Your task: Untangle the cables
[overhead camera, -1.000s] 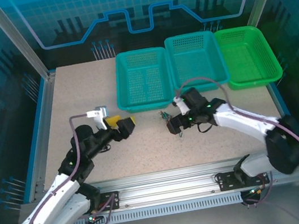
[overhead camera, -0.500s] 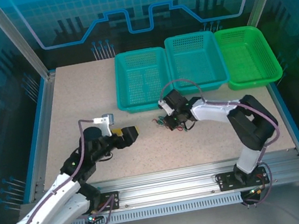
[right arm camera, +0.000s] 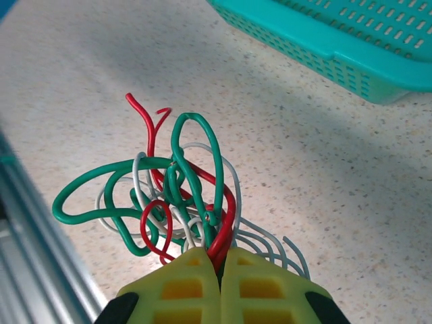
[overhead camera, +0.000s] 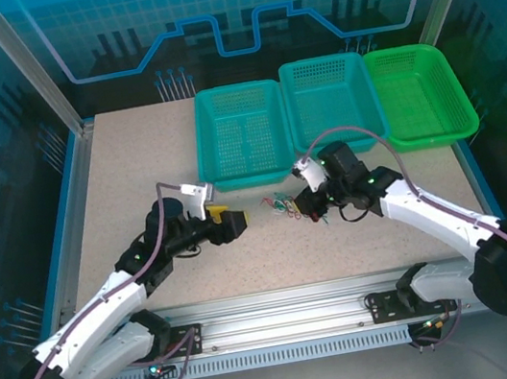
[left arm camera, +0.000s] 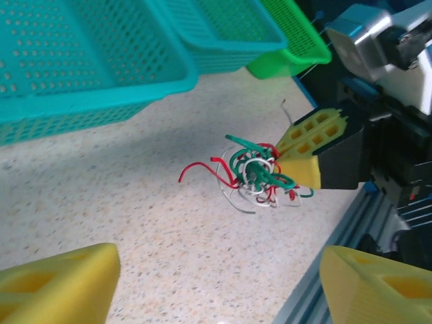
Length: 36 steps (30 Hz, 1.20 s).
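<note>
Looping red, green, white cables (right arm camera: pixel 179 196)

I see my left tool (overhead camera: pixel 237 220) came nearer the cables (overhead camera: pixel 284 206) (the right tool (overhead camera: pixel 299 207) shifted a little).

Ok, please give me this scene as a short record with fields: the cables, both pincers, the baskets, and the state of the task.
cables: red, green and white wires in one tangled bundle
right pincer: shut on the cables at one side of the bundle
left pincer: open, apart from the bundle and facing it
baskets: left teal basket, middle teal basket, green basket, in a row at the far side of the table, no wires inside
task state: not yet untangled
</note>
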{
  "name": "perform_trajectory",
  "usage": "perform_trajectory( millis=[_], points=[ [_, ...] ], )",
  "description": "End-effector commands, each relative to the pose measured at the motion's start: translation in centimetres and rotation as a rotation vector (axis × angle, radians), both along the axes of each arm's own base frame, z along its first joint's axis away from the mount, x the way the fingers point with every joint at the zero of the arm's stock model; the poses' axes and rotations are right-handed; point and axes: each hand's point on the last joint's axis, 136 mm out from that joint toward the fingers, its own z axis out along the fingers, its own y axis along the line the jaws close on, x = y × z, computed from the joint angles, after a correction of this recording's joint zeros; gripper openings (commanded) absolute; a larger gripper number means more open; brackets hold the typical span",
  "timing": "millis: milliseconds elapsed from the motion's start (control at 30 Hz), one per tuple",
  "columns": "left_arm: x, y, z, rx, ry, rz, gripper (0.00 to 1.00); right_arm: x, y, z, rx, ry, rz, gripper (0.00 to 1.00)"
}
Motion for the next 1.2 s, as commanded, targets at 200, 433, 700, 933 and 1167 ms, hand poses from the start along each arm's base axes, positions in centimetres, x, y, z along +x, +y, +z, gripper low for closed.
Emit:
perform_trajectory(
  millis=[200,433,700,933,1167],
  points=[
    [3.3,-2.6,3.5,-0.276,0.310,0.134,0.54,-2.1,1.3,6.6,0.255,-0.035,0.076,0.00],
    [4.9,-3.5,2.9,-0.580,0.442,0.195,0.68,-1.4,1.6,8.6,0.318,-0.083,0.050,0.00],
    [4.6,-4.5,4.5,-0.710,0.476,0.127,0.62,-1.0,1.9,9.0,0.346,-0.083,0.040,0.00],
    [4.4,-5.8,4.8,-0.759,0.521,0.060,0.46,-0.1,2.0,9.5,0.362,-0.094,0.005,0.00],
    [4.5,-5.3,4.9,-0.778,0.487,0.080,0.12,0.9,1.3,8.4,0.336,-0.072,-0.065,0.00]
  ],
)
